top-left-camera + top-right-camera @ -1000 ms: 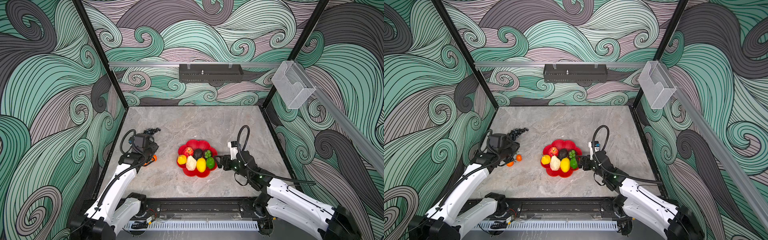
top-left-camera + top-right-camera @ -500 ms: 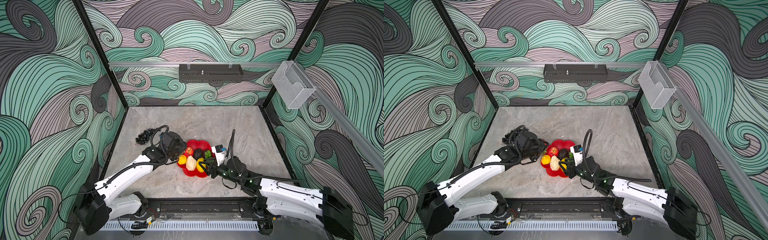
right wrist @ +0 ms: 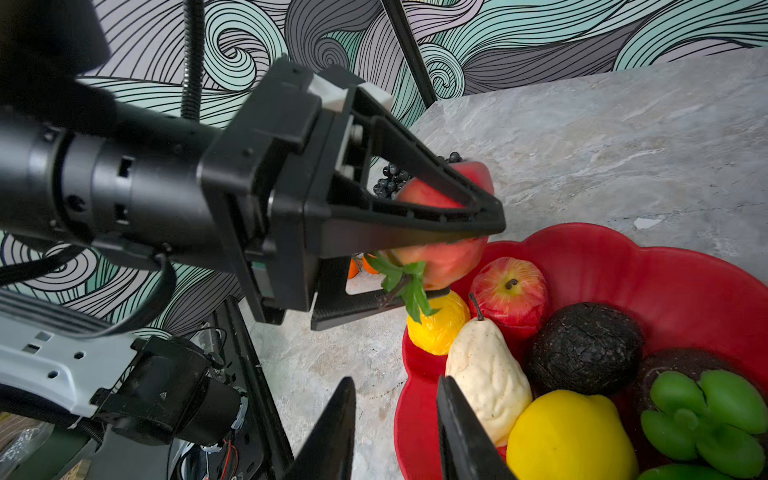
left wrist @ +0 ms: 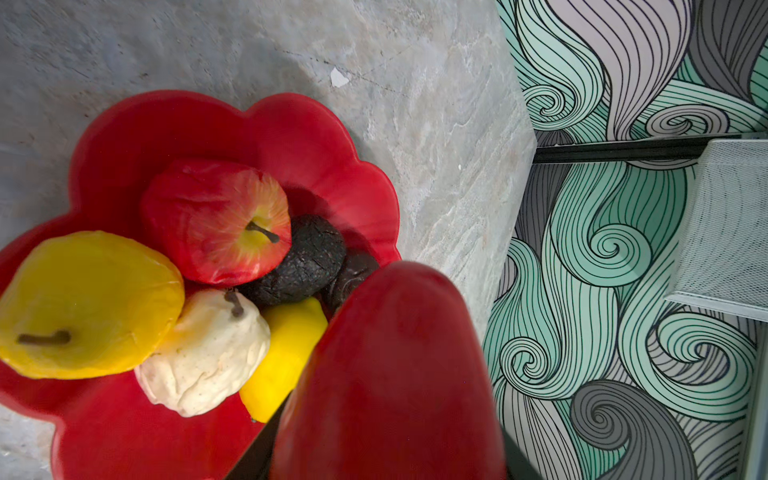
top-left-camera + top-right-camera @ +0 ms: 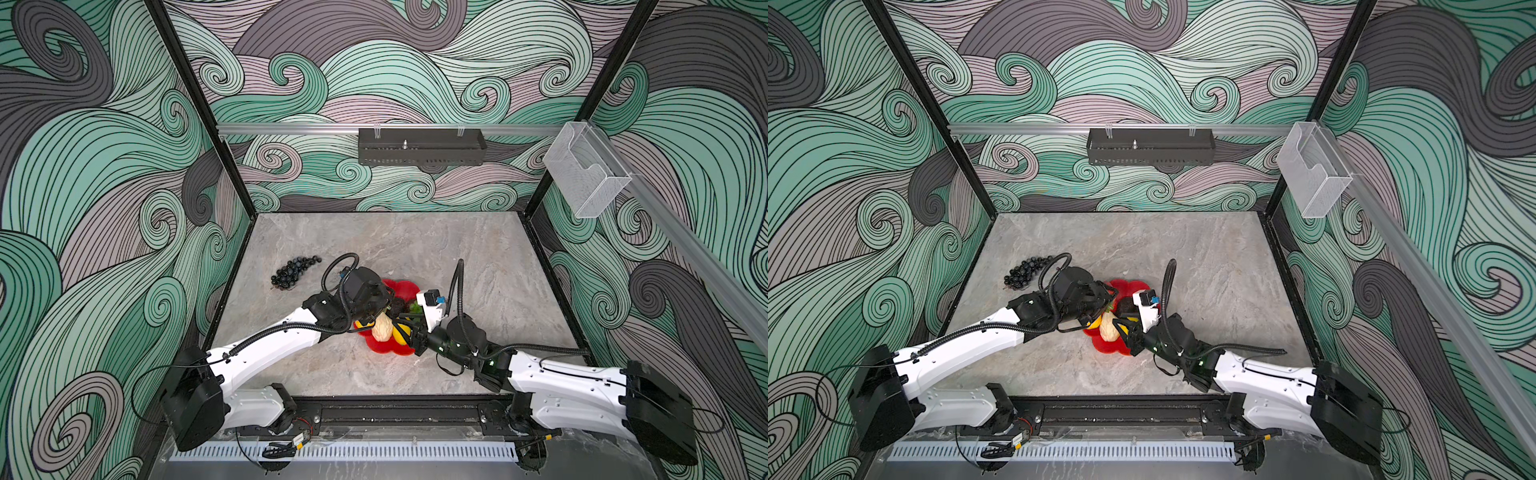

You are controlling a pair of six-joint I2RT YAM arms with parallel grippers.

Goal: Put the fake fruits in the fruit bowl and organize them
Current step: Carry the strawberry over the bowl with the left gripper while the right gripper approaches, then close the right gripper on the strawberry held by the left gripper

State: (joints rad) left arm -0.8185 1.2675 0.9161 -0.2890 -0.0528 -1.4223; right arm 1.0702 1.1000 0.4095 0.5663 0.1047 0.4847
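- While stretched out from the near left corner, reaches diagonally across the counter [image 5: 415, 245], forearm low, wrist bent over the left side of the fruit bowl [image 5: 401, 287].
- Grips with the left tool [image 3: 461, 245] a red-pink fruit [image 3: 446, 259] bearing a green leaf sprig; holds it clear of the dish, above the rim and over a stemmed yellow fruit [image 3: 432, 328].
- From the near right corner, lies low and almost level, pointing leftward at the bowl's near edge.
- Shows the right tool [image 3: 395, 386] parted by a narrow gap, with nothing between the fingers, just beside the beige pear [image 3: 486, 374].
- Inside the bowl besides: red apple [image 3: 511, 295], dark avocado [image 3: 586, 349], yellow lemon [image 3: 569, 436] and lobed green fruit [image 3: 702, 415], packed close together.
- Out on the counter: grape bunch [image 5: 293, 270], well apart from the bowl toward the far left; small oranges [image 3: 368, 264] glimpsed behind the left tool.
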